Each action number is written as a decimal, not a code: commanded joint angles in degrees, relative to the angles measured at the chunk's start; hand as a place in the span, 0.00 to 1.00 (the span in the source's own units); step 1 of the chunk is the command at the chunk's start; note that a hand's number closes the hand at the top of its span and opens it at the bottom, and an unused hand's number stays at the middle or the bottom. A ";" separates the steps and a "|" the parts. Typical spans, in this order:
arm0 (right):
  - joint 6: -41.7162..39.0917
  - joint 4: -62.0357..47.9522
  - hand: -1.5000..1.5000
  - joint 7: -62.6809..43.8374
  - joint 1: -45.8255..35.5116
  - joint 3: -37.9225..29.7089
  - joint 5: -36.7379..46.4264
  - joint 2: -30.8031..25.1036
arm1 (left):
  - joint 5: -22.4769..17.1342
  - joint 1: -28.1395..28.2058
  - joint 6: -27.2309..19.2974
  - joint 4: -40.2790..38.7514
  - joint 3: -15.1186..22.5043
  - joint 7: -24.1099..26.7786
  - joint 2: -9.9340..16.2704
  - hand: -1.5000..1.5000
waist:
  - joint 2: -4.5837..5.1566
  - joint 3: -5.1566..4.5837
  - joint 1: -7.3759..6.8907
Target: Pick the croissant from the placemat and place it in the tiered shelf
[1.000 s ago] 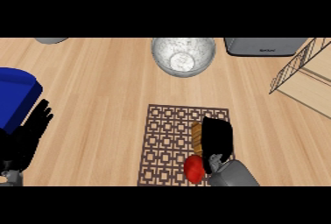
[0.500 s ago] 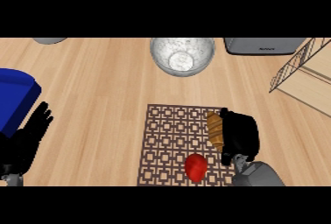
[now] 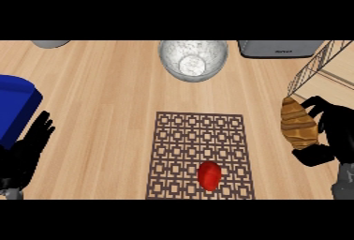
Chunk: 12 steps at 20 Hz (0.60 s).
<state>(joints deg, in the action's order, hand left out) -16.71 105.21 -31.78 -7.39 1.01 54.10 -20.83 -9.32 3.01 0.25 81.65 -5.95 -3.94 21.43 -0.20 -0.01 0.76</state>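
My right hand (image 3: 333, 130) is at the right edge of the head view, curled round a brown croissant (image 3: 298, 124) that it holds upright, above the counter and to the right of the placemat (image 3: 199, 140). The patterned brown placemat lies in the middle foreground. The tiered shelf (image 3: 319, 68), a wire frame with a pale wooden board, stands at the far right, just beyond the croissant. My left hand (image 3: 26, 157) rests open at the lower left edge, fingers up.
A red fruit (image 3: 210, 175) lies on the near part of the placemat. A silver bowl (image 3: 193, 59) stands at the back centre, a grey appliance (image 3: 279, 48) at the back right, a blue container (image 3: 15, 108) at the left edge.
My right hand has lifted the croissant off the placemat and carried it right, toward the shelf. The red fruit, earlier partly hidden, now shows fully. The left hand has stayed still.
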 commanded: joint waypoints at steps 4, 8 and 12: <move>-5.73 15.33 1.00 -3.23 1.72 -13.65 -14.93 1.08 | -1.01 0.50 2.15 -1.11 -1.84 0.86 1.00 0.50 | -0.17 -0.03 0.56; -9.63 23.37 1.00 -12.42 -1.90 -18.62 -21.86 3.45 | 0.14 -0.15 0.44 1.19 -0.69 -1.70 -0.30 0.50 | -0.14 -0.02 -0.09; -14.56 29.49 1.00 -17.96 -4.82 -28.90 -32.39 -0.68 | 0.05 0.17 1.56 -0.45 -1.51 -0.66 -0.14 0.50 | -0.16 -0.03 -0.03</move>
<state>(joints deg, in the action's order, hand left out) -27.39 128.88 -44.24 -9.82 -20.57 29.80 -19.76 -9.10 1.92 1.02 80.66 -7.12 -4.69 21.36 -0.33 -0.04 1.04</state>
